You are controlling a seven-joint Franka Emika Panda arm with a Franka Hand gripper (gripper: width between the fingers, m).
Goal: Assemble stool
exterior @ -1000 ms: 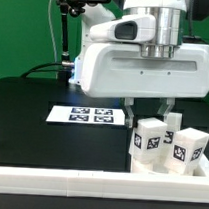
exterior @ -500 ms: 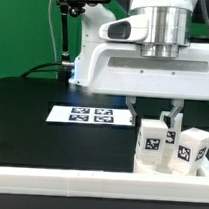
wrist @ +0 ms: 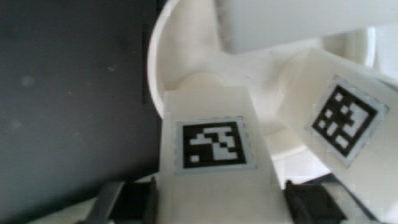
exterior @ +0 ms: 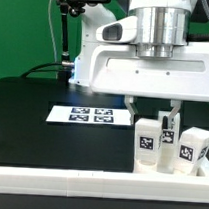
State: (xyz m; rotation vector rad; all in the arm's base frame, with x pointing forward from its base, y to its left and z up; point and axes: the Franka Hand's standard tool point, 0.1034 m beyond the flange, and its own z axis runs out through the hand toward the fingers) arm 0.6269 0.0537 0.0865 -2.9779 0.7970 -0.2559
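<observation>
Stool parts stood grouped on the black worktop at the exterior view's right, beside the white border rail: several tagged leg blocks upright on the round seat disc. The gripper hung directly over that cluster with its fingers closed, one to each side of the nearest leg block. In the wrist view that block sat centred between the dark finger pads, its marker tag facing the camera, and a second leg block stood just beside it. The pads were closed on the block, clamping it.

The step in hand appeared to be seating or picking one leg on the seat. The next move likely called for opening the fingers to release the block, and keeping clear of the neighbouring block so it was not knocked over. The marker board lay flat, well apart.
</observation>
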